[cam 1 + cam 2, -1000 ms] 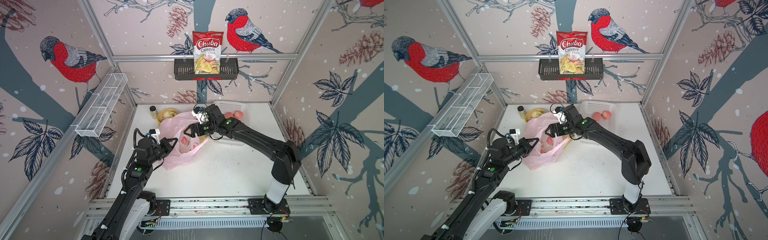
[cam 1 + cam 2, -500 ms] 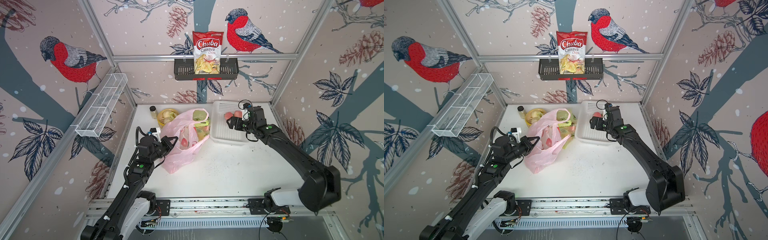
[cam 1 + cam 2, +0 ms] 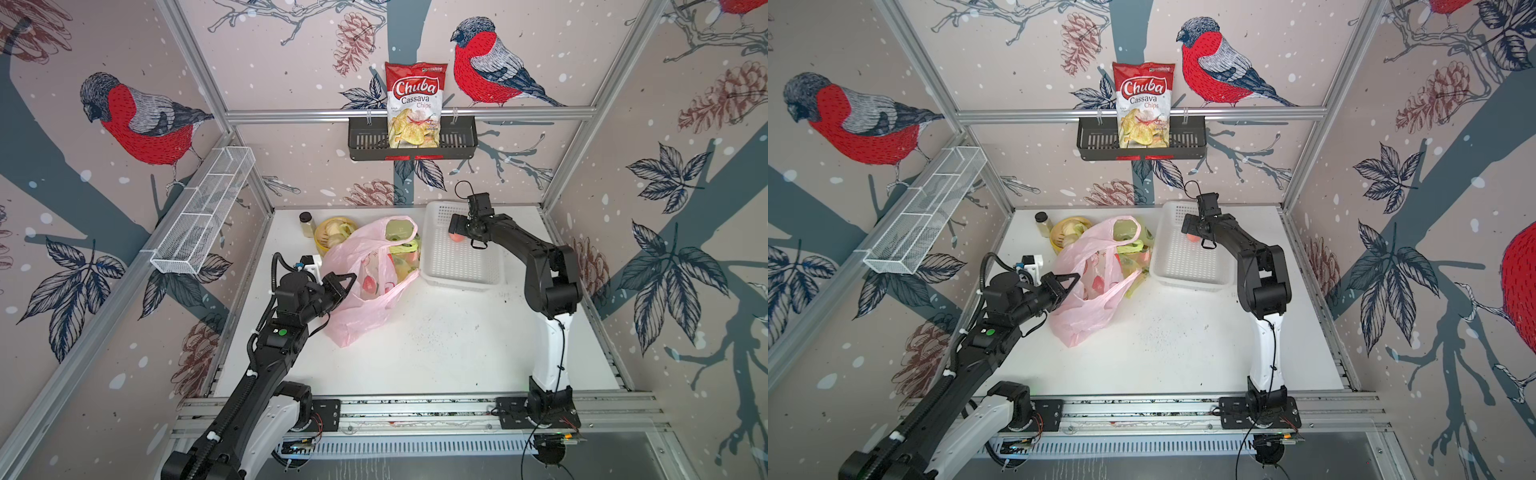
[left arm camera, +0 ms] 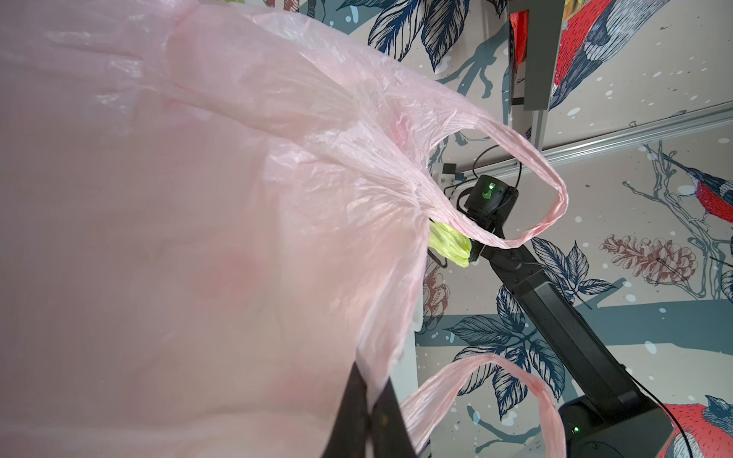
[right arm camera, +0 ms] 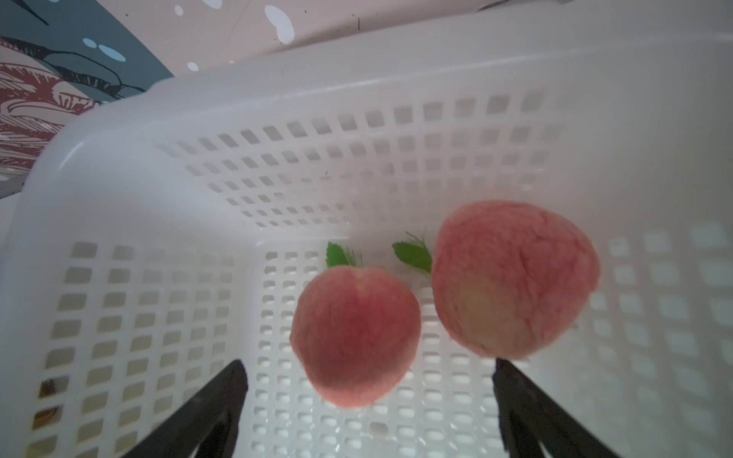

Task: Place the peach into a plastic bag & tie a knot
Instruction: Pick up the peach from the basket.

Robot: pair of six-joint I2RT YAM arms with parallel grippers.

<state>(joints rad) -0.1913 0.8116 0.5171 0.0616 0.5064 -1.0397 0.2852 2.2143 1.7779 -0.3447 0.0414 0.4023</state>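
Stage noted: loading in hand, knot not begun.

- The pink plastic bag (image 3: pixel 361 307) is found slumped on the desk (image 3: pixel 436 353), its mouth turned toward the white basket (image 3: pixel 461 282). Reddish rounded shapes are made out through the film. They are judged to be fruit already inside, but this is not confirmed.
- The left fingers (image 4: pixel 357 412) are clamped together on the bag's rim, with film pinched between them, so the mouth is propped up.
- The right fingers (image 5: pixel 216 400) are spread wide and nothing is held. They are poised at the far end of the basket, aimed at a peach (image 5: pixel 355 337). A second peach (image 5: pixel 511 281) is seen just beside it on the basket floor.
- Both handles (image 4: pixel 555 198) hang as loose loops and are untied.
- A yellow-green bag (image 3: pixel 401 249) is seen against the pink bag's far side. It is taken as no part of the job.

Left to do, as judged: the peach is to be gripped, carried across and dropped through the held mouth. The second probably follows. The handles are then to be gathered and knotted. The harder part, the tying, is reckoned wholly ahead.
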